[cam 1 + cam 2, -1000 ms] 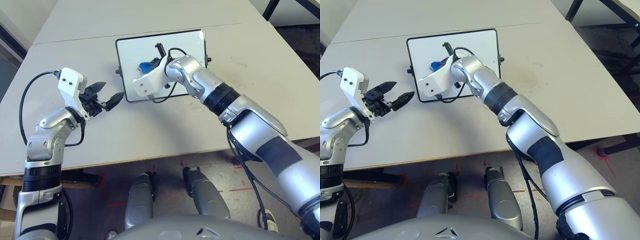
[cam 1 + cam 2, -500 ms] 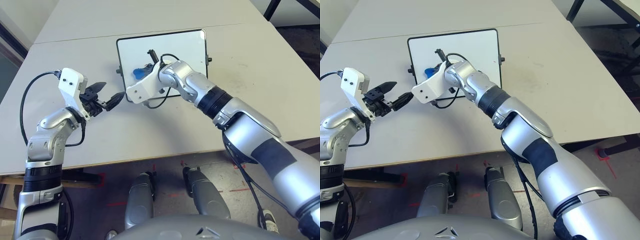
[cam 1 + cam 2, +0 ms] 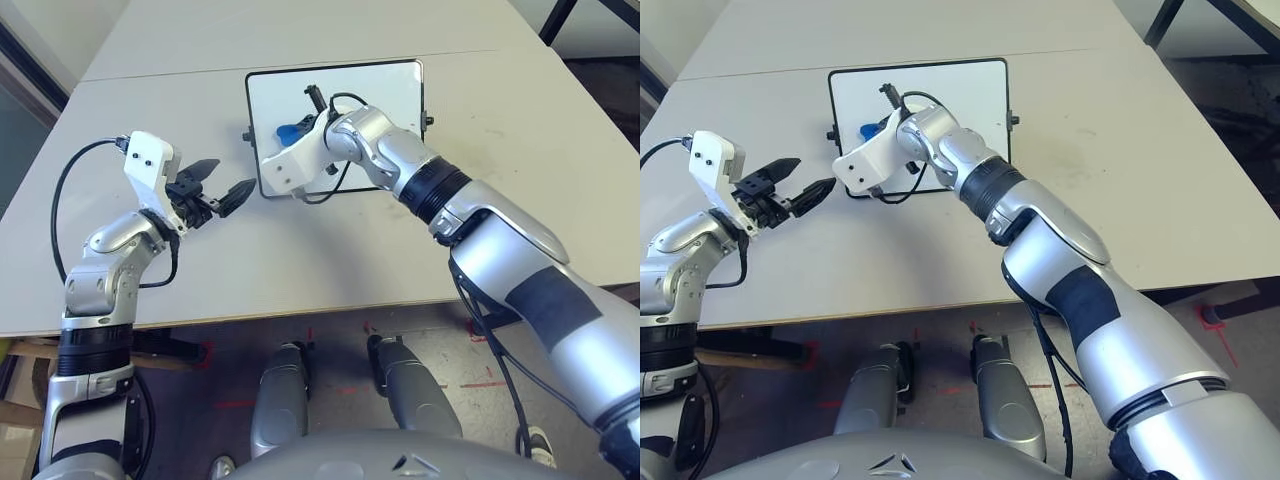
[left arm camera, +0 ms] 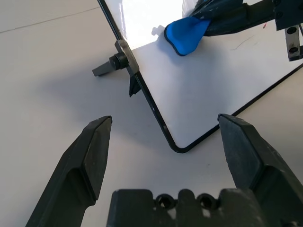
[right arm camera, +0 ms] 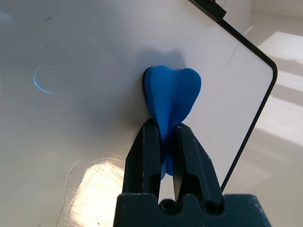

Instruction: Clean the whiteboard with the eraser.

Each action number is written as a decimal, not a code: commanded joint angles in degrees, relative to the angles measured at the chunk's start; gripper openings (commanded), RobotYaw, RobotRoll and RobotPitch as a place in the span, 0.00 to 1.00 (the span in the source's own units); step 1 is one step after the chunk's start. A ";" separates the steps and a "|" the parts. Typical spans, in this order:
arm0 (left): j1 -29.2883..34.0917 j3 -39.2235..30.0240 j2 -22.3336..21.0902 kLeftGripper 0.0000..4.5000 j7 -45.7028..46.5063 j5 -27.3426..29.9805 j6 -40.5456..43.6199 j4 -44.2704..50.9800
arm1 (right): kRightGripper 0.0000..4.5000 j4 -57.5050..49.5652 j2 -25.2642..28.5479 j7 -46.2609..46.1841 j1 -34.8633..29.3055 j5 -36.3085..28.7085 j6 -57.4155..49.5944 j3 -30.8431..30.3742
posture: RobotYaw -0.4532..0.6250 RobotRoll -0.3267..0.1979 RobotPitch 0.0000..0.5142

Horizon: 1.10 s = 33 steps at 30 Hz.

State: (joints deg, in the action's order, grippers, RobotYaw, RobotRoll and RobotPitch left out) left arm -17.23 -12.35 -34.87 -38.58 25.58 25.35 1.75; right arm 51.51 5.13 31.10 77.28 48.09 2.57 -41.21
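The whiteboard [image 3: 385, 90], white with a thin black frame, lies flat on the table ahead of me. My right gripper [image 3: 303, 128] is shut on the blue eraser [image 3: 287, 131] and presses it onto the board near its left edge. In the right wrist view the fingers [image 5: 144, 151] pinch the eraser [image 5: 171, 92] at its narrow waist, against the board [image 5: 71, 118]. My left gripper [image 3: 226, 177] hovers open just left of the board's near left corner, holding nothing. Its wrist view shows that corner [image 4: 177, 147], a side knob [image 4: 111, 64] and the eraser [image 4: 185, 34].
The grey table [image 3: 330, 255] has a seam [image 3: 160, 78] running across behind the board. A black cable [image 3: 322, 193] from my right wrist loops over the board's near edge. The table's front edge [image 3: 300, 318] lies close to my body, with floor beyond the right side.
The right gripper swept the eraser towards the board's left edge, then a little farther from me. The left gripper stayed put. The whole picture shifted slightly right.
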 commanded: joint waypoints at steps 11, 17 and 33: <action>-0.59 0.95 0.50 1.00 -0.95 -0.83 -1.11 -1.36 | 0.03 4.44 5.02 0.98 -0.15 2.09 1.01 -1.93 | 0.36 0.62 0.34; -1.20 1.08 0.51 1.00 -1.07 -0.92 -1.33 -1.96 | 0.03 3.34 7.10 2.02 -1.23 2.27 1.15 -2.30 | 0.36 0.62 0.34; -1.65 0.97 0.02 1.00 -1.68 -1.09 -1.65 -3.05 | 0.03 0.47 9.74 3.97 -2.53 1.99 0.98 -2.00 | 0.36 0.62 0.35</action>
State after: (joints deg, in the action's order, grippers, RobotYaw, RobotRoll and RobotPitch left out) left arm -18.74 -11.82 -34.54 -39.74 25.10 24.07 -0.93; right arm 50.40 13.66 32.98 77.13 48.80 4.47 -42.19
